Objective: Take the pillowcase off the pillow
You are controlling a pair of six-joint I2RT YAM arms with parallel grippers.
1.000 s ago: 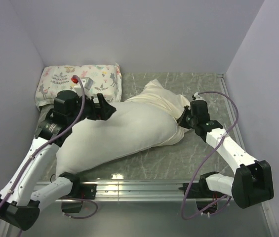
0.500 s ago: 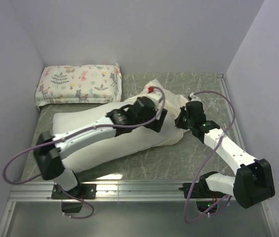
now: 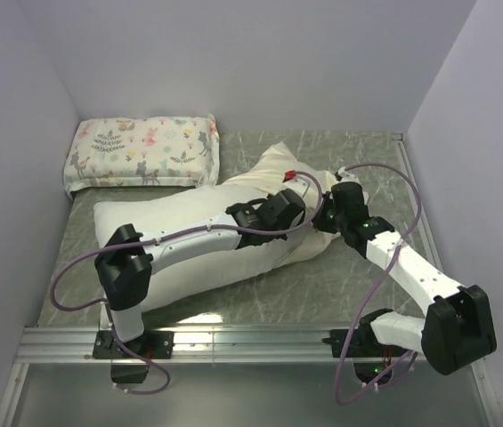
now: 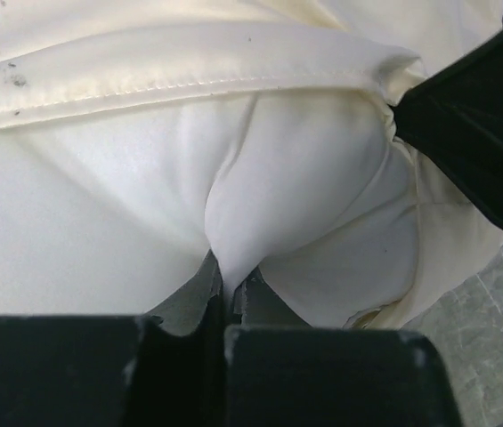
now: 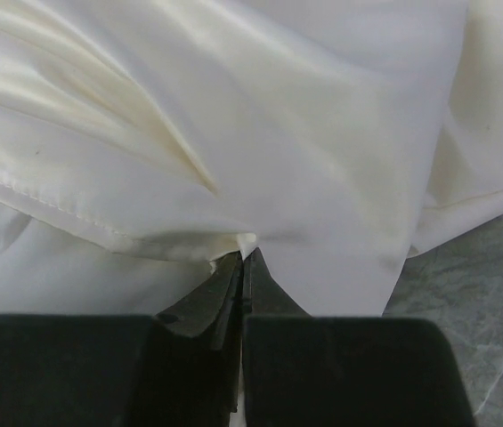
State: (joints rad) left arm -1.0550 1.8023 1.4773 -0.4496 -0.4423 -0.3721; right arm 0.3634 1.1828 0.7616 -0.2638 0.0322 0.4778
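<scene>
My left gripper (image 4: pixel 226 289) pinches the soft pillow (image 4: pixel 296 178). My right gripper (image 5: pixel 242 262), I think, clamps the light, slippery pillowcase (image 5: pixel 304 116) at its hem.

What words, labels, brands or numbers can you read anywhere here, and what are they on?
None are readable. The pillowcase and pillow are plain; the small printed pillow shows only animals and plants; the left arm, right arm and table show no legible label.
</scene>
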